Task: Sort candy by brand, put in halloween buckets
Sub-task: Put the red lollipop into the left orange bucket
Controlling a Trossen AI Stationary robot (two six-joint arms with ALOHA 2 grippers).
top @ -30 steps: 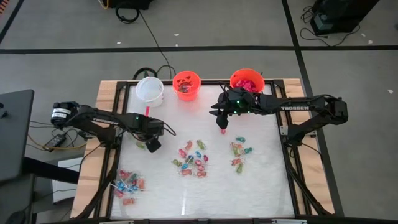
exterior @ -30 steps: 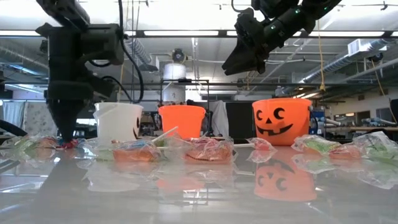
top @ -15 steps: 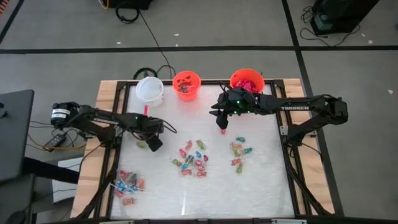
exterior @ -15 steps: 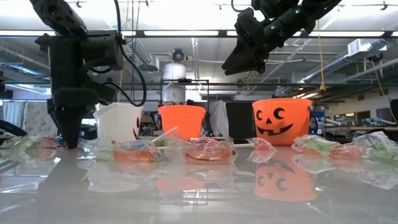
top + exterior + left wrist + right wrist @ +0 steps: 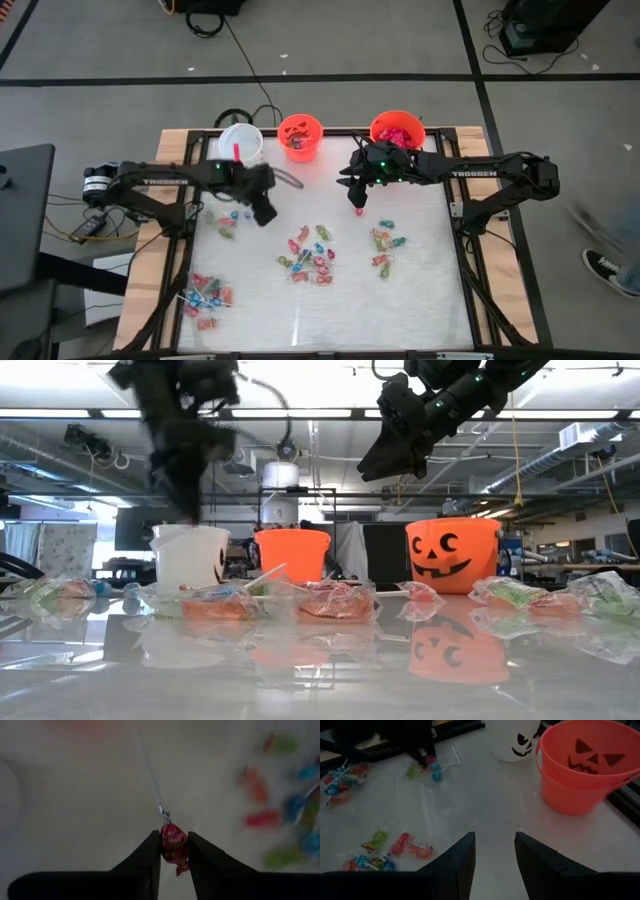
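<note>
My left gripper (image 5: 264, 212) hangs above the table's left half, shut on a red-wrapped lollipop (image 5: 173, 847). In the low view it is a blur (image 5: 188, 500) above the white bucket (image 5: 240, 143). My right gripper (image 5: 356, 190) hovers open and high (image 5: 378, 463), with nothing between its fingers (image 5: 493, 845). The small orange bucket (image 5: 299, 136) and the larger orange bucket (image 5: 397, 130), which holds red candy, stand along the far edge. Loose candy lies in piles at the centre (image 5: 310, 255), the right (image 5: 388, 245) and the near left (image 5: 205, 297). My left gripper pinches the lollipop's red wrapped head (image 5: 171, 838) between its two fingertips, which point down from above. The white stick (image 5: 150, 775) juts out beyond the fingertips. The lollipop is lifted clear of the table.
A few candies (image 5: 225, 222) lie on the table beside my left gripper, and one red piece (image 5: 358, 210) lies under my right gripper. A black frame (image 5: 455, 215) borders the table. Free surface lies along the near edge (image 5: 330, 320).
My left gripper has shut on the lollipop among the left-hand candies, then risen off the table with it and gone toward the far edge and the right.
</note>
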